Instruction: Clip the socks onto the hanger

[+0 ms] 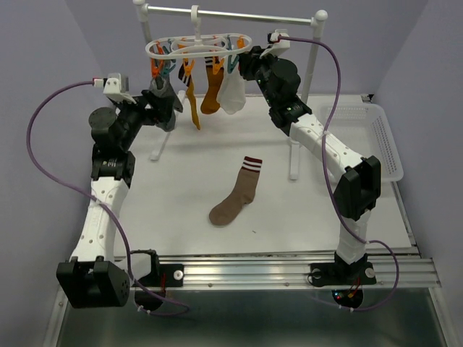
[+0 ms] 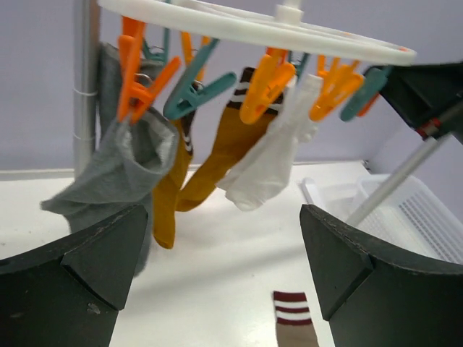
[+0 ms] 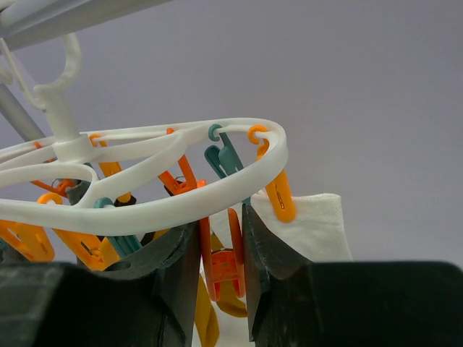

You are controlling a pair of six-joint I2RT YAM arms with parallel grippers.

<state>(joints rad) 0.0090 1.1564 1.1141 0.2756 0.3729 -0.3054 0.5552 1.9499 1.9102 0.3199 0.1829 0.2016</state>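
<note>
- Right gripper (image 3: 219, 235) is clenched on an orange clip (image 3: 224, 264) that dangles from the right end of the hanger (image 3: 181, 206). The clip sits between the two fingers, just under the white ring.
- Left gripper (image 2: 223, 213) is released, jaws spread wide with nothing between them, facing the hanger's left end.
- Grey sock (image 2: 116, 166) hangs from a clip on the hanger's left side. Its lower part is just beside one finger of the left gripper; whether they touch cannot be told.
- Two mustard socks (image 2: 217, 155) and a white sock (image 2: 271, 163) hang clipped under the middle of the hanger.
- Hanger's hook is over the rail (image 1: 231, 13) at the far side of the table (image 1: 304, 217).
- Brown striped sock (image 1: 235, 195) lies flat on the table between the two arms, well apart from the hanger, striped cuff pointing away from the bases.
- White basket (image 1: 380, 137) sits at the table's right edge.
</note>
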